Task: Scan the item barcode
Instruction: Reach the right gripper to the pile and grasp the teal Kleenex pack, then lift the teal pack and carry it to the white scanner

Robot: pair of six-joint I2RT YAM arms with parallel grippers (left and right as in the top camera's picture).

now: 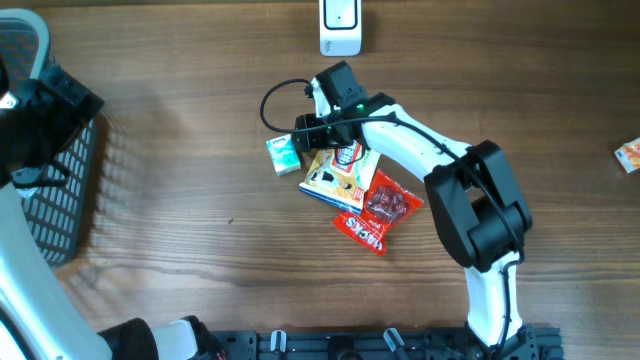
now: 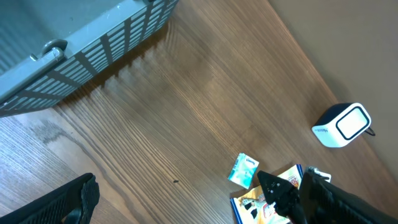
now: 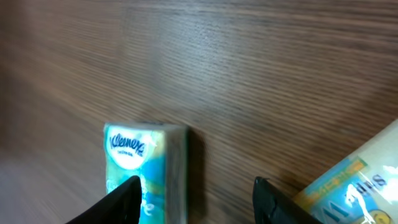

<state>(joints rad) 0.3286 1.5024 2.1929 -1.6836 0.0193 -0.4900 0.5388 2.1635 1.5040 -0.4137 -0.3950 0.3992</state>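
A small teal Kleenex tissue pack (image 1: 283, 155) lies on the wooden table, left of a yellow snack bag (image 1: 340, 172) and a red snack bag (image 1: 380, 210). My right gripper (image 1: 305, 135) hovers low just beside the tissue pack (image 3: 146, 162). In the right wrist view its jaws (image 3: 196, 186) stand apart: the left finger overlaps the pack's face, while the right finger is well clear of the pack's edge. The white barcode scanner (image 1: 340, 27) stands at the table's far edge. My left gripper (image 1: 55, 105) is far left, with one finger (image 2: 68, 202) showing, holding nothing.
A grey slatted basket (image 1: 60, 190) sits at the left edge, under my left arm. A black cable (image 1: 275, 95) loops beside the right wrist. A small orange packet (image 1: 628, 154) lies at the far right edge. The yellow bag's corner (image 3: 354, 180) lies close to my right finger.
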